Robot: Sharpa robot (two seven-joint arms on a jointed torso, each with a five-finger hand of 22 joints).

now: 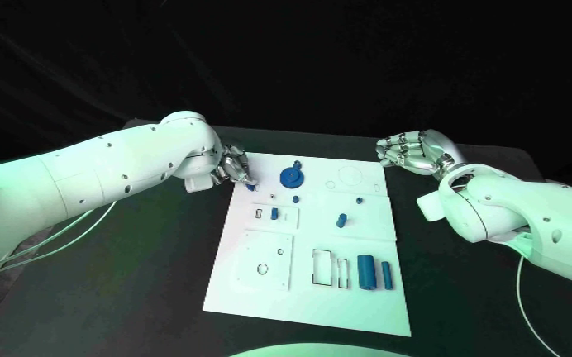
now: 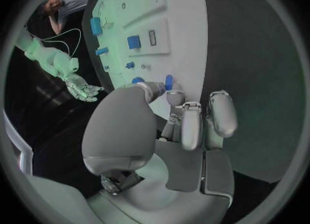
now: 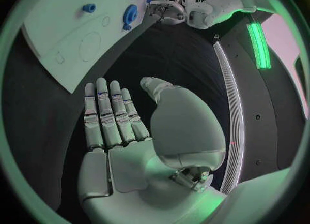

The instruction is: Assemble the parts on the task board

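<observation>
Broadly, the black desk (image 1: 477, 307) carried the white task board (image 1: 269, 287) at its middle, with both white arms reaching in from the sides. The left robot hand (image 1: 224, 168) sat at the board's far left corner, fingers curled in and pinching a small blue part (image 1: 250, 185) at their tips, just above the board's surface. The right robot hand (image 1: 412, 150) hovered off the board's far right corner, over bare desk, holding nothing; in the right wrist view its fingers (image 3: 106, 113) lay straight and side by side, thumb apart. On the board, a large blue round part (image 1: 292, 178) stood near the left robot hand. Two blue cylinders (image 1: 374, 273) lay beside a rectangular recess near the front edge. Smaller blue pieces (image 1: 342, 221) were scattered across the middle of the board.
</observation>
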